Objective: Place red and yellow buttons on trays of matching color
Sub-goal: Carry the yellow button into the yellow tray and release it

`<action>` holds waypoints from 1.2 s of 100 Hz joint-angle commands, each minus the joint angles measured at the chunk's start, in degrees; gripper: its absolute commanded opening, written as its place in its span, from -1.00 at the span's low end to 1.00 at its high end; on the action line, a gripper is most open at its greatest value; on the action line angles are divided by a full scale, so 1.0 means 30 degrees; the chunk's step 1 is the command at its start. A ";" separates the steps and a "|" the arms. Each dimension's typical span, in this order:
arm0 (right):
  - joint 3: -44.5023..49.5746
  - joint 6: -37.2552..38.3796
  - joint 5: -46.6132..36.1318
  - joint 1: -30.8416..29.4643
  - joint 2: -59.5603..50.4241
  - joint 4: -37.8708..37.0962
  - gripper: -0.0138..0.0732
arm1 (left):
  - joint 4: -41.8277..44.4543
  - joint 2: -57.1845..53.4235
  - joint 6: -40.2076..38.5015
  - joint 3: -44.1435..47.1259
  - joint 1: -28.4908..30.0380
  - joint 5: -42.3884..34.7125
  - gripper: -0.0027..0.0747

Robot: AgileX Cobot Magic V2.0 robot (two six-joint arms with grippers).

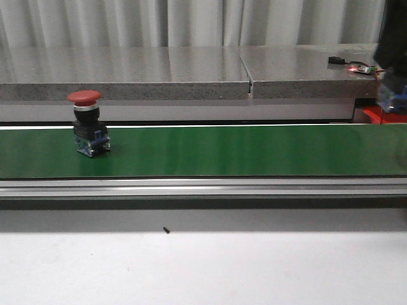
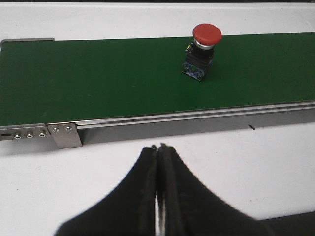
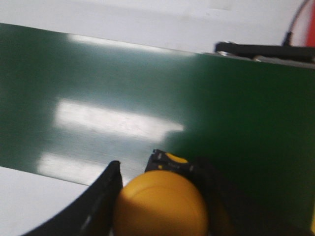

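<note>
A red button (image 1: 86, 124) with a black and blue base stands upright on the left part of the green belt (image 1: 241, 152). The left wrist view shows it too, the red button (image 2: 202, 51) well beyond my left gripper (image 2: 158, 146). That gripper is shut and empty over the white table. My right gripper (image 3: 160, 169) is shut on a yellow button (image 3: 160, 206) and holds it above the belt (image 3: 221, 108). In the front view the right gripper (image 1: 391, 98) is a blur at the far right edge. A red shape (image 1: 374, 114) beside it may be the red tray. A sliver of the yellow tray shows at the lower right edge of the right wrist view.
The belt has a metal side rail (image 1: 203, 185) along its near edge. Behind the belt runs a grey stone ledge (image 1: 191, 73) carrying a small circuit board with a lit red light (image 1: 359, 68). A white table (image 1: 203, 267) lies in front, with a tiny dark speck (image 1: 166, 230).
</note>
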 commanded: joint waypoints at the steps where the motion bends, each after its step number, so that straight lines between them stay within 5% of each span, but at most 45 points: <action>1: 0.0354 -0.0028 -0.0961 -0.1530 -0.1142 -0.0174 -0.26 | -0.0212 0.0123 0.0000 -0.0503 -0.0168 -0.1251 -0.98; 56: 0.2182 0.0143 -0.3075 -0.8637 -0.0768 -0.0318 -0.26 | -0.0212 0.0123 -0.0107 -0.0503 -0.0168 -0.1251 -0.98; 120: 0.2182 0.0622 -0.6929 -0.9002 0.3788 0.0738 -0.26 | -0.0212 0.0123 0.0000 -0.0503 -0.0168 -0.1251 -0.98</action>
